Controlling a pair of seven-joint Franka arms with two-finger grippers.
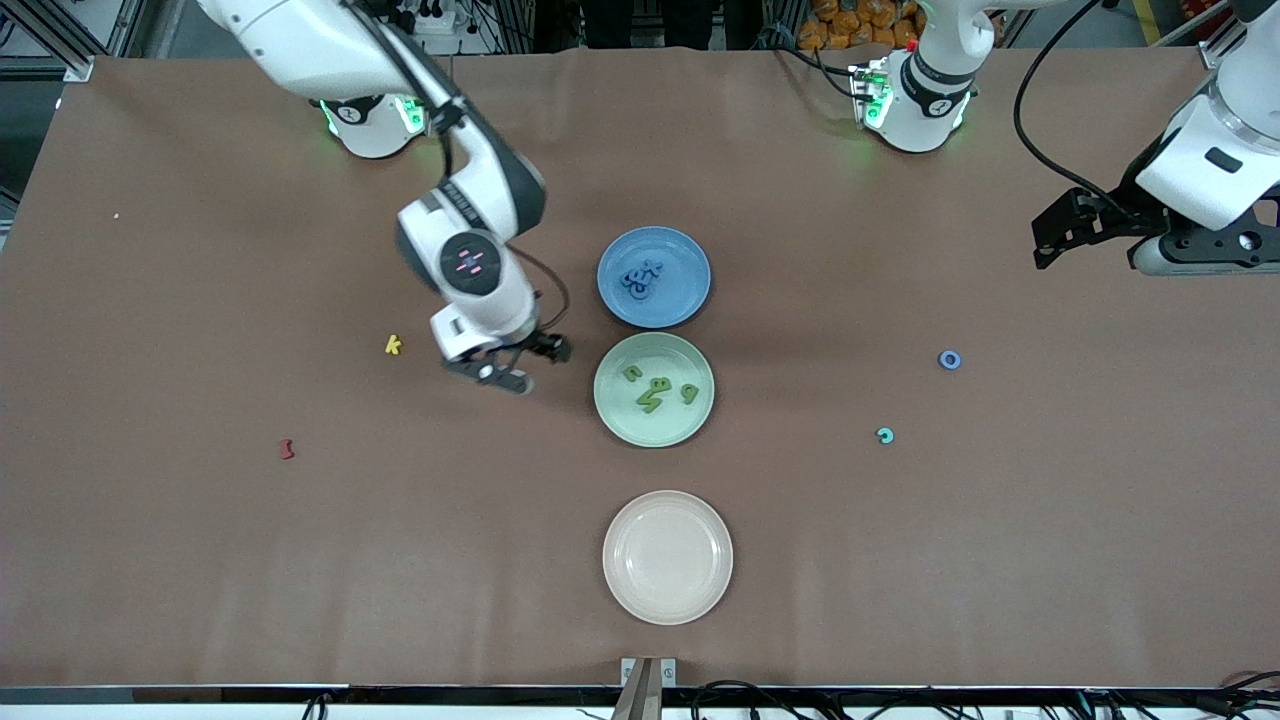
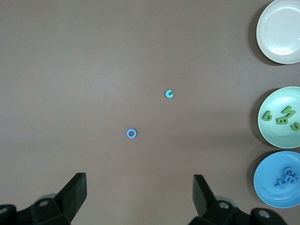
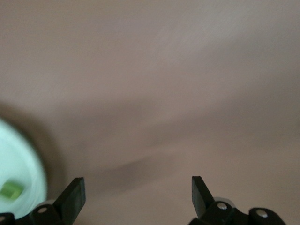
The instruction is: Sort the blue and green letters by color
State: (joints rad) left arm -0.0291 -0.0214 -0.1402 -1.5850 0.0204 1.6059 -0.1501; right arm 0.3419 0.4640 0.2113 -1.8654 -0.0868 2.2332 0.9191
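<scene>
Several periwinkle blue letters (image 1: pixel 640 277) lie piled in the blue plate (image 1: pixel 684 296). Several olive green letters (image 1: pixel 655 392) lie in the pale green plate (image 1: pixel 640 427). A loose blue o (image 1: pixel 949 360) and a teal c (image 1: pixel 885 435) lie on the table toward the left arm's end; both show in the left wrist view, the o (image 2: pixel 131 133) and the c (image 2: pixel 169 94). My right gripper (image 1: pixel 535 366) is open and empty, low over the table beside the green plate (image 3: pixel 21 164). My left gripper (image 1: pixel 1050 232) is open and empty, high over the left arm's end of the table.
An empty cream plate (image 1: pixel 667 556) sits nearer the front camera than the green plate. A yellow k (image 1: pixel 393 345) and a dark red squiggly letter (image 1: pixel 287 449) lie toward the right arm's end. The three plates line one edge of the left wrist view.
</scene>
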